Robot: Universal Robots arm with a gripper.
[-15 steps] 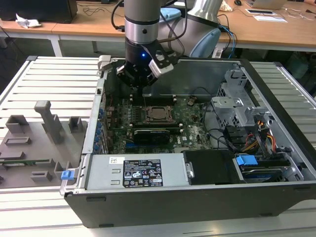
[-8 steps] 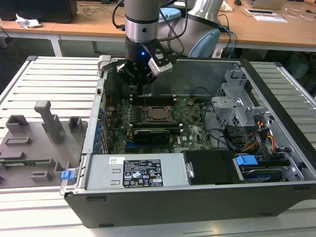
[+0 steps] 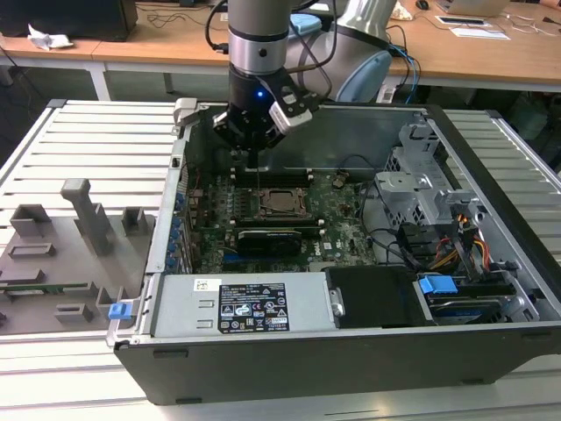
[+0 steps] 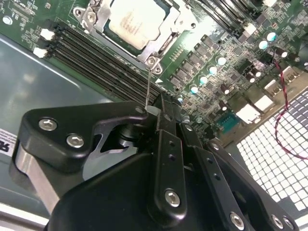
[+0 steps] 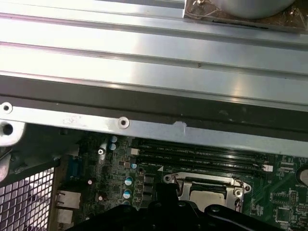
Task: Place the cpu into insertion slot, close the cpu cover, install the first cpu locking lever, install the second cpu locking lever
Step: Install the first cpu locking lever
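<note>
The cpu [image 3: 281, 203] lies in the insertion slot [image 3: 266, 195] on the motherboard inside the open computer case. In the second wrist view its silver top [image 4: 131, 21] shows through the window of the cpu cover [image 4: 161, 45], which lies flat over it. A thin wire locking lever [image 4: 149, 84] stands up from the socket's corner to the fingertips of my gripper [image 4: 155, 113]. The black fingers look shut on its upper end. In the exterior view my gripper [image 3: 256, 158] hangs just behind the socket. The first wrist view has the cpu [image 5: 207, 195] under the cover's frame [image 5: 202, 181].
Black memory slots [image 4: 96, 53] run beside the socket. A long black card [image 3: 267, 239] lies in front of it. The power supply [image 3: 245, 303], the drive cage [image 3: 429, 184] and loose cables [image 3: 456, 250] crowd the case. Grey fixtures [image 3: 61, 246] stand on the exterior view's left.
</note>
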